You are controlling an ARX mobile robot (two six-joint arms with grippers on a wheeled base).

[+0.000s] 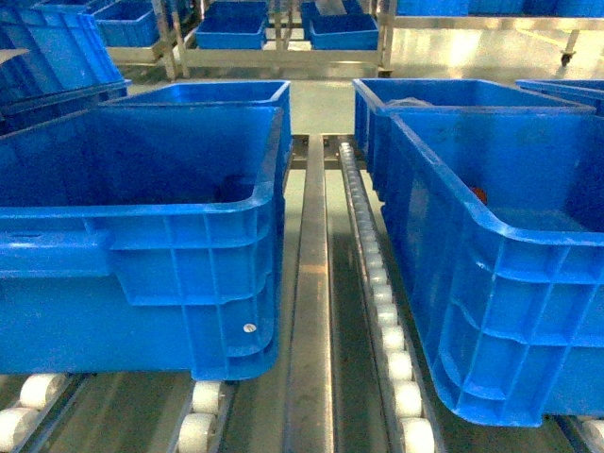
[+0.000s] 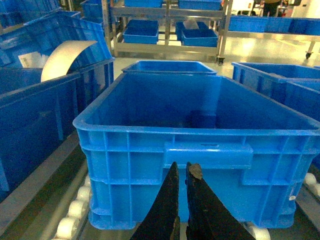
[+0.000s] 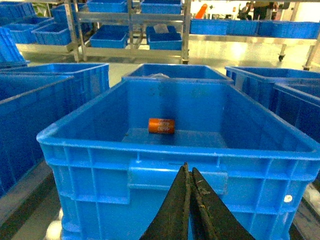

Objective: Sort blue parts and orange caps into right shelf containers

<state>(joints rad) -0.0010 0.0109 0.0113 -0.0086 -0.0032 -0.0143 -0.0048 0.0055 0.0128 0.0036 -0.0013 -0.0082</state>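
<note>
Two large blue crates stand side by side on the roller track, a left crate [image 1: 142,222] and a right crate [image 1: 444,177]. In the right wrist view the crate [image 3: 175,150] holds one orange cap [image 3: 161,125] lying on its floor; a reddish bit of the cap [image 1: 478,195] peeks over the rim in the head view. A blue part shows in the left crate. My right gripper [image 3: 188,169] is shut and empty, just before that crate's near handle. My left gripper [image 2: 182,172] is shut on nothing, close to the near wall of the left crate [image 2: 200,131]. Neither gripper appears in the head view.
More blue crates [image 1: 425,94] sit behind both near ones. Metal racks with smaller blue bins [image 1: 231,28] line the back. A steel rail [image 1: 310,283] and white rollers [image 1: 387,321] run between the crates. A curved white sheet [image 2: 62,57] stands in the crate at far left.
</note>
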